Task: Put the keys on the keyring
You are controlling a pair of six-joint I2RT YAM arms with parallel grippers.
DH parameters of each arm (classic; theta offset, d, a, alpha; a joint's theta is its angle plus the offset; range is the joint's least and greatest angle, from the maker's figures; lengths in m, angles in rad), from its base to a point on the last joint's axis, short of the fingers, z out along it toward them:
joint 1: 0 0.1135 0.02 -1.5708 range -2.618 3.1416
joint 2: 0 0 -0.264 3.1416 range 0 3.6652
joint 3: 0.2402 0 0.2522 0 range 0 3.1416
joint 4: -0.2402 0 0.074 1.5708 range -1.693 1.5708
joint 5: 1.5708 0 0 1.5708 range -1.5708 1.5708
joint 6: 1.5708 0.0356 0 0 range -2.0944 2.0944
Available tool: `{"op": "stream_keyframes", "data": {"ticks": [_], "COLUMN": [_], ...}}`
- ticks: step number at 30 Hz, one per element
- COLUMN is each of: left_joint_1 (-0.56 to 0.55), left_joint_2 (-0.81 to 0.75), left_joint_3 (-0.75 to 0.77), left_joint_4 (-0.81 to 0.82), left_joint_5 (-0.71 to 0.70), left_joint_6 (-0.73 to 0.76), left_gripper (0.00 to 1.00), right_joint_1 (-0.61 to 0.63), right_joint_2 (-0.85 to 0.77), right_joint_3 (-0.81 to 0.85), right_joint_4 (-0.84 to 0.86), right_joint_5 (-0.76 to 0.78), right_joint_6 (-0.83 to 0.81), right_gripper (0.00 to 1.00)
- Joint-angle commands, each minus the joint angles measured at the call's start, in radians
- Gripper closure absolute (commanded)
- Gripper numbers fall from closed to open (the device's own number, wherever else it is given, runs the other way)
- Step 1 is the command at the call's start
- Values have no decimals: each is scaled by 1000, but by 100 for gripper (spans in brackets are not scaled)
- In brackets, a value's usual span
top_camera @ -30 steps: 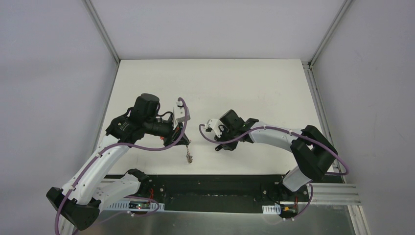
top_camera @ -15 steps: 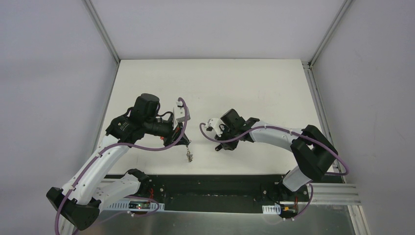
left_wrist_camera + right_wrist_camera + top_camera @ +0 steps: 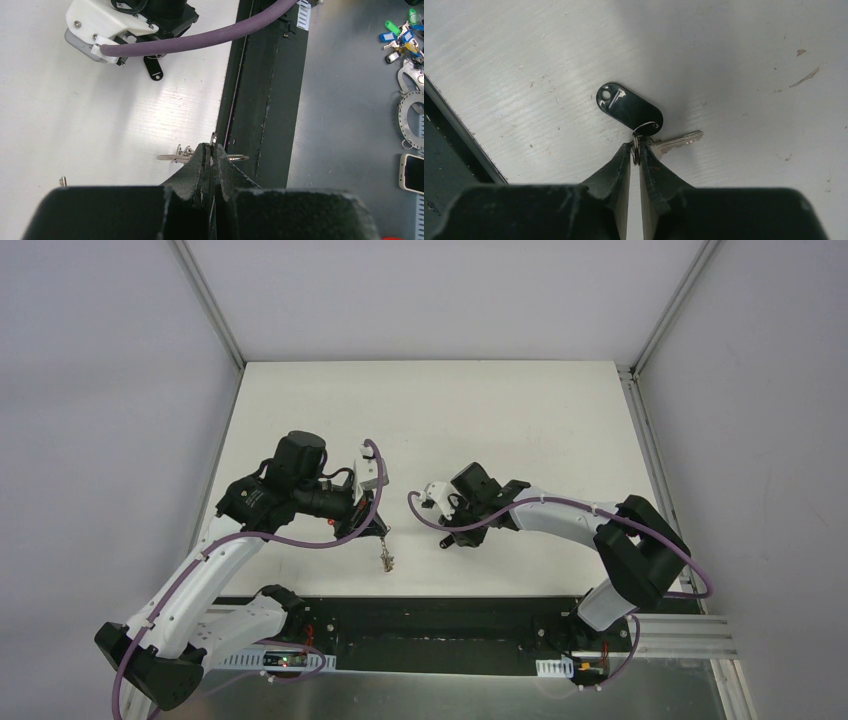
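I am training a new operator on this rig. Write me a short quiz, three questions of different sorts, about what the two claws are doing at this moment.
1. True or false: the right claw is shut on the small ring that joins the silver key to the black tag.
2. What does the left claw hold? A) the keyring, a thin silver ring B) a red tag C) nothing, its jaws are wide open
3. Short answer: in the top view, do the two claws touch each other?

Key:
1. True.
2. A.
3. No, a gap shows between them.
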Motion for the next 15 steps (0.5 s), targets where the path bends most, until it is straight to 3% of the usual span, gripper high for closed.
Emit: {"op": "stream_keyframes", "data": {"ticks": [1,15], "left_joint_1": [10,10], "left_joint_2": [-12,-8], "left_joint_3": [23,29], "left_joint_4": [6,7], "left_joint_5": [6,8], "left_joint_6": [15,13], "left_gripper": [100,100], "right_joint_1": [-4,-8], "right_joint_2": [-18,-13], "right_joint_3": [13,16], "right_joint_4": [-19,-21], "right_joint_5": [-21,-28], "right_joint_6": [-16,-18], "right_gripper": [86,87]}}
